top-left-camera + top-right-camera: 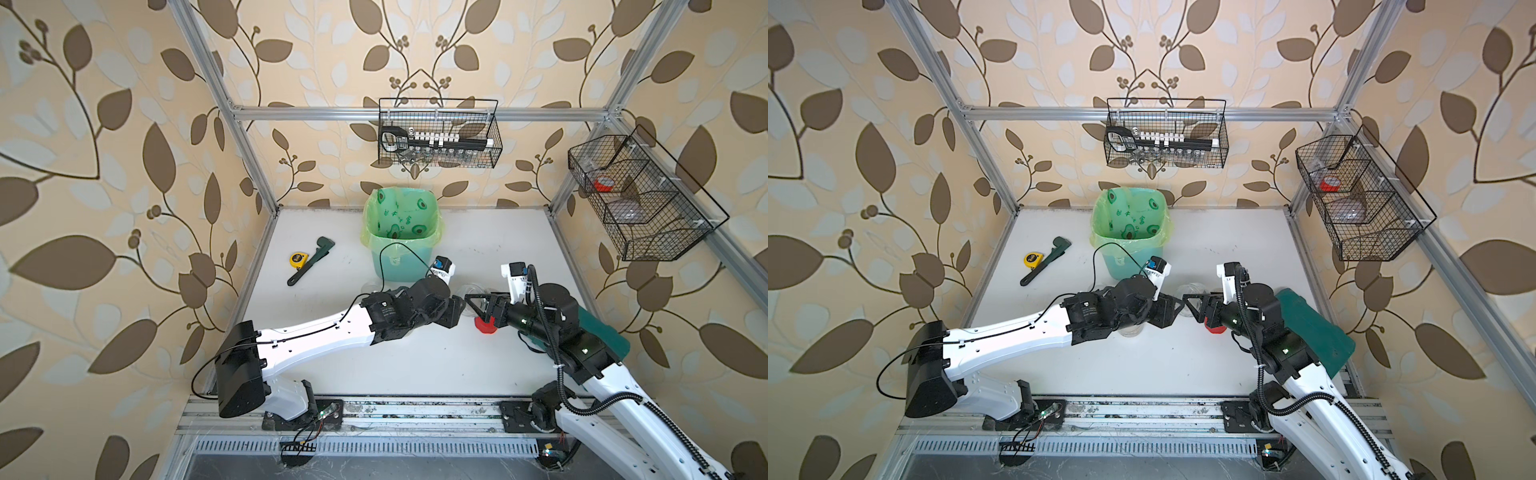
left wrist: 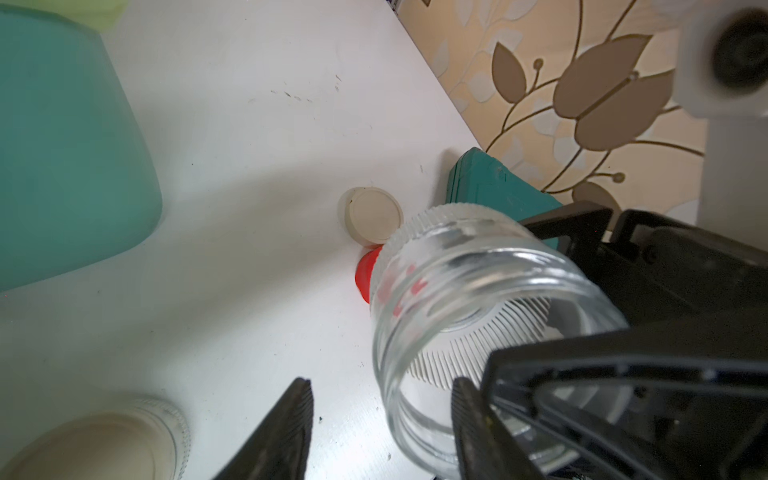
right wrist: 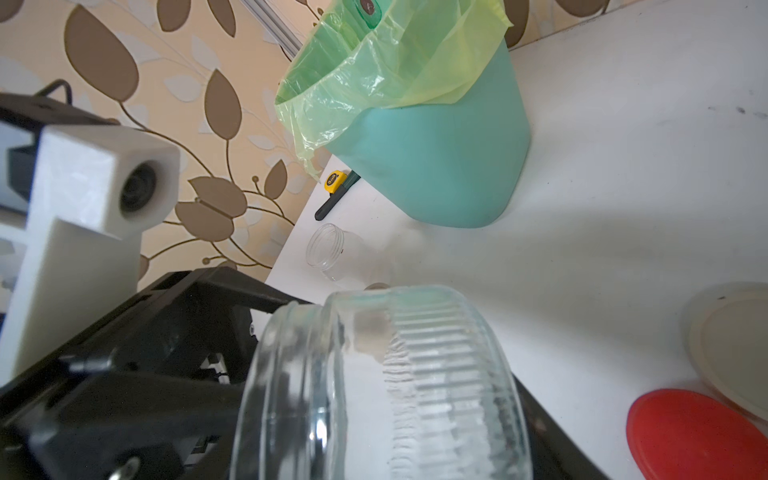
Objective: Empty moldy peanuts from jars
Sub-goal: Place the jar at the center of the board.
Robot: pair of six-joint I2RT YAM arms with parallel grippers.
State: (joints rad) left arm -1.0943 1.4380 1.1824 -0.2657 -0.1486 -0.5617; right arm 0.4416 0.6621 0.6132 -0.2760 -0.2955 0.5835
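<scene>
**Open jar held sideways over the table, in front of the bin (image 1: 401, 249)**

My right gripper (image 1: 478, 307) is clamped on the ribbed body of the glass jar (image 2: 457, 299). My left gripper (image 2: 382, 386) has its jaws apart around the jar's mouth. The glass is stiff, slick and breakable, so I judge the threaded neck the safest hold. I see no peanuts inside.
</scene>
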